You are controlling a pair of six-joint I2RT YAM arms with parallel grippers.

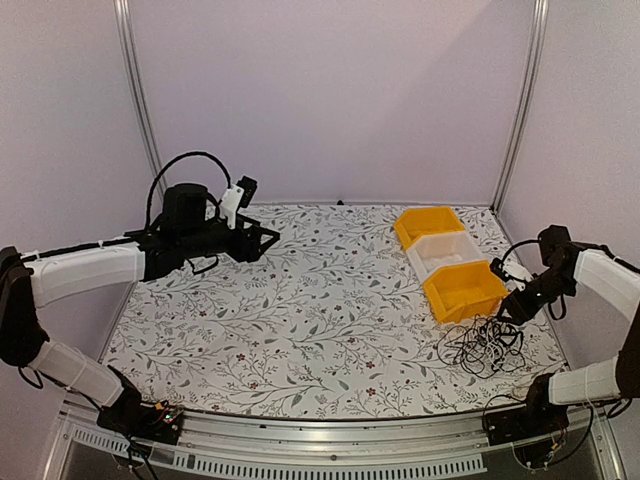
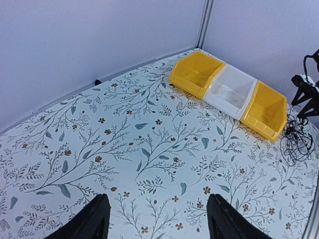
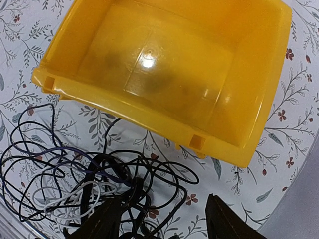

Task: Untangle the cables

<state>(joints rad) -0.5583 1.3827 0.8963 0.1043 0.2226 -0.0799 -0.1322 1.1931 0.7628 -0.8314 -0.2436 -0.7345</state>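
The tangle of thin black and white cables [image 1: 482, 345] lay on the leaf-printed tablecloth [image 1: 300, 330] at about four o'clock of the table, its loops heaped over one another. It sat just at the six o'clock side of the nearest bin, with a strand or two reaching the bin's front lip. Three plastic bins stood touching in a slanted row at about two o'clock. These were the far yellow plastic bin [image 1: 428, 222], the white plastic bin [image 1: 445, 250] in the middle and the near yellow plastic bin [image 1: 465, 290]. The near one showed only its bare glossy floor, and the other two looked the same from where I stood. The right gripper [image 3: 163, 199] hung low over the heap with its jaws apart. Black strands were bunched between them close to one finger, though I couldn't tell if any touched. The left gripper [image 2: 157, 195] was up at ten o'clock, well apart from it all, jaws spread wide on nothing
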